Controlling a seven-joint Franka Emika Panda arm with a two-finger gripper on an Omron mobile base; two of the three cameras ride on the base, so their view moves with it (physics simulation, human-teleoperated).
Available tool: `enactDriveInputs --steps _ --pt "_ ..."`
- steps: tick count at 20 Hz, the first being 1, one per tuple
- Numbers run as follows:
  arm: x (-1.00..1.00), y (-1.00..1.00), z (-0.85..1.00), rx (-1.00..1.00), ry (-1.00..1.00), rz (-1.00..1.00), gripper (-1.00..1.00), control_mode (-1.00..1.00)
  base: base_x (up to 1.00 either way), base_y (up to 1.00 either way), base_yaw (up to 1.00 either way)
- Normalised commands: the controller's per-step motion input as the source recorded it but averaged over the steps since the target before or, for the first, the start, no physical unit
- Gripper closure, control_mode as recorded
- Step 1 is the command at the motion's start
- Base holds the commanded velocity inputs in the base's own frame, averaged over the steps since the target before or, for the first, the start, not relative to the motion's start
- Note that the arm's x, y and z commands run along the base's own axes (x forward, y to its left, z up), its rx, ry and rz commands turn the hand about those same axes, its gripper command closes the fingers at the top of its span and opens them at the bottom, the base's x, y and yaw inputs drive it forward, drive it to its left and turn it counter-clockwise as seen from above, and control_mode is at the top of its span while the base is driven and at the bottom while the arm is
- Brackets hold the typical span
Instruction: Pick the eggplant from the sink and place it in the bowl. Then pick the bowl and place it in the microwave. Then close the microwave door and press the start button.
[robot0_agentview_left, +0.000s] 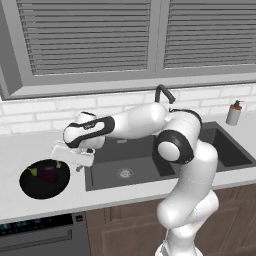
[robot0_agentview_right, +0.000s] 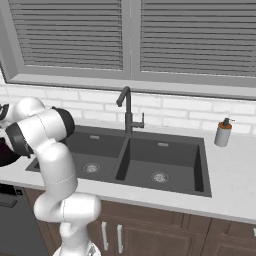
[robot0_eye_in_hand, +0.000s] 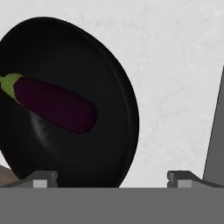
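Purple and glossy, the eggplant (robot0_eye_in_hand: 54, 105) lies inside the black bowl (robot0_eye_in_hand: 109, 78), its green stem cap toward the rim and its body across the middle. The bowl sits on the pale surface (robot0_agentview_left: 30, 150) just left of the dark sink (robot0_agentview_left: 125, 167), as the left base view shows. The gripper (robot0_agentview_left: 79, 161) hangs over the bowl's right edge, next to the sink's near-left corner, with its fingers (robot0_eye_in_hand: 41, 179) spread as wide as they go and holding nothing.

With the eggplant already in the bowl, the step in hand looks to be picking up the bowl itself. In the hand view one fingertip rises over the bowl's inside and the other over bare surface, so the rim's right side lies between them. That suits a rim pinch: one finger inside, one outside. To do it well, I would come straight down until the wall sits deep between the fingers, and close well clear of the eggplant so it isn't nudged. A shallow glossy bowl held at one edge will want to tip, so I'd lift slowly and keep it level, or the eggplant may roll out.
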Motion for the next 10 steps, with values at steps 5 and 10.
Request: enactDriveInputs --steps 5,10 --pt "0.0 0.0 -0.22 0.0 0.0 -0.05 -1.0 -1.0 0.0 0.0 0.0" --pt "0.0 0.0 -0.18 0.0 0.0 -0.02 -1.0 -1.0 0.0 0.0 0.0"
